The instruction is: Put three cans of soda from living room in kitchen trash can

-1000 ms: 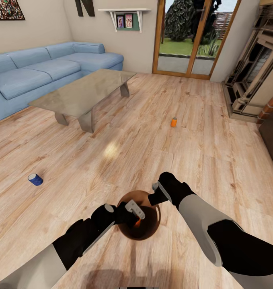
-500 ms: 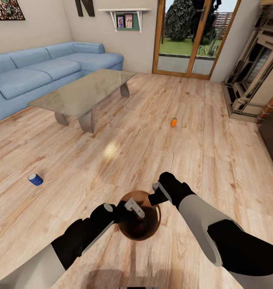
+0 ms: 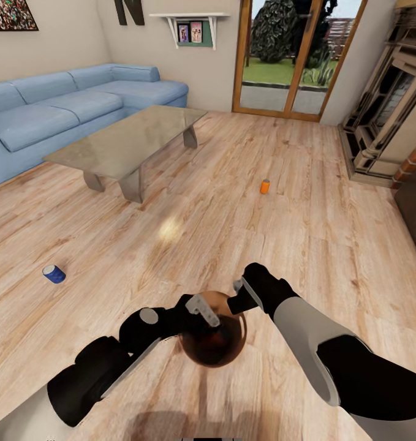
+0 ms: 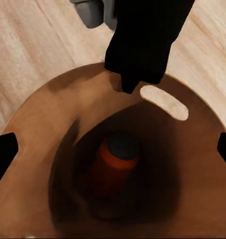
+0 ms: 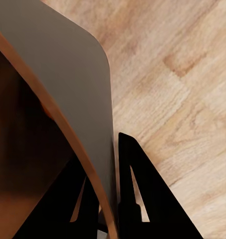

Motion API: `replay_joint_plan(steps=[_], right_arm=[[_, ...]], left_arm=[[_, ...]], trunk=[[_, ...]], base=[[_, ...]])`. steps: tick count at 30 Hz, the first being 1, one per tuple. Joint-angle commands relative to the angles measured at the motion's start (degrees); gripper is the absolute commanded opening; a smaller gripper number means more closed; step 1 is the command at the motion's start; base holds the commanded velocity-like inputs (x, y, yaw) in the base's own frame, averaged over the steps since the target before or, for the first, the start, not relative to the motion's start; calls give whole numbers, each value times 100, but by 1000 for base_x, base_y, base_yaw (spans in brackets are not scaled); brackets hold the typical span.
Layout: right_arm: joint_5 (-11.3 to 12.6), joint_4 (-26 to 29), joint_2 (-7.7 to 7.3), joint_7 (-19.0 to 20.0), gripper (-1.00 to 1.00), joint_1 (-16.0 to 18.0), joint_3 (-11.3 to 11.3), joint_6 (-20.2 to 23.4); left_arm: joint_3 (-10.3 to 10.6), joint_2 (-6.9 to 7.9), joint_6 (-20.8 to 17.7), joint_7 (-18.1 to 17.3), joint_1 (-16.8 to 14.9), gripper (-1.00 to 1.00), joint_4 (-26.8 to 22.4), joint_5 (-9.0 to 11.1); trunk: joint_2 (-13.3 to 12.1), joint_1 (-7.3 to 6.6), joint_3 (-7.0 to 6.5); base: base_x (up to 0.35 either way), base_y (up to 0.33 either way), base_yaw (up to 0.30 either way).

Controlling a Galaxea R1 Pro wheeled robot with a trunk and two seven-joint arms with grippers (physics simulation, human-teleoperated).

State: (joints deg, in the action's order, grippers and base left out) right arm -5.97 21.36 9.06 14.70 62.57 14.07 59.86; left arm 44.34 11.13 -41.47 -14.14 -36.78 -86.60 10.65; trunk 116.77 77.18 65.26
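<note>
With one orange can (image 4: 115, 164) already lying at the bottom of the trash can (image 3: 229, 349), as seen in the left wrist view, the first deposit is judged done, and two cans are left on the floor (image 3: 232, 233). The bin is held low in the frame, its rim pinched by the right end effector (image 3: 238, 295), whose fingers are clamped on either side of the wall. The left end effector (image 3: 198, 306) is poised over the bin's mouth with its fingers apart and empty, the forearm reaching in from the lower left. The blue can (image 3: 54, 274) lies at mid left, the second orange can (image 3: 265, 186) stands above centre. A drive toward one of them is called for next.
</note>
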Motion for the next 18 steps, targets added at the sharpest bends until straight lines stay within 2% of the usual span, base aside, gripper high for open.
replay_joint_plan(steps=[1, 4, 6, 9, 11, 12, 14, 15, 18], right_arm=[[158, 0, -7, 15, -100, 1, -23, 14], [158, 0, -13, 15, -100, 1, -25, 14], [158, 0, -12, 15, -100, 1, -26, 14], [158, 0, -12, 15, -100, 1, -27, 14], [158, 0, -15, 15, -100, 1, -27, 14], [158, -1, -17, 15, -100, 1, -27, 14], [158, -1, -18, 15, -100, 1, -27, 14], [158, -1, -21, 15, -100, -2, -32, 14], [158, 4, -24, 15, -100, -8, -52, 14]], left_arm=[[-234, 111, 21, 2, 21, 100, -29, 10], [-670, 191, 42, -15, 108, 100, -61, 16], [-1499, 241, 84, -193, 315, 100, -106, 22], [-2152, 258, 179, -440, 455, 100, -122, 22], [-3096, 268, 389, -747, 641, 100, -128, 18], [-4009, 273, 556, -900, 815, 100, -122, 8], [-4350, 274, 612, -933, 886, 100, -106, -5], [-4617, 274, 700, -937, 949, 100, -85, -21], [-4958, 272, 915, -877, 1060, 100, 30, -42]], trunk=[[0, 0, 0], [0, 0, 0], [0, 0, 0], [0, 0, 0], [0, 0, 0], [0, 0, 0], [0, 0, 0], [0, 0, 0], [0, 0, 0]], base=[[0, 0, 0], [0, 0, 0], [0, 0, 0], [0, 0, 0], [0, 0, 0], [0, 0, 0], [0, 0, 0], [0, 0, 0], [0, 0, 0]])
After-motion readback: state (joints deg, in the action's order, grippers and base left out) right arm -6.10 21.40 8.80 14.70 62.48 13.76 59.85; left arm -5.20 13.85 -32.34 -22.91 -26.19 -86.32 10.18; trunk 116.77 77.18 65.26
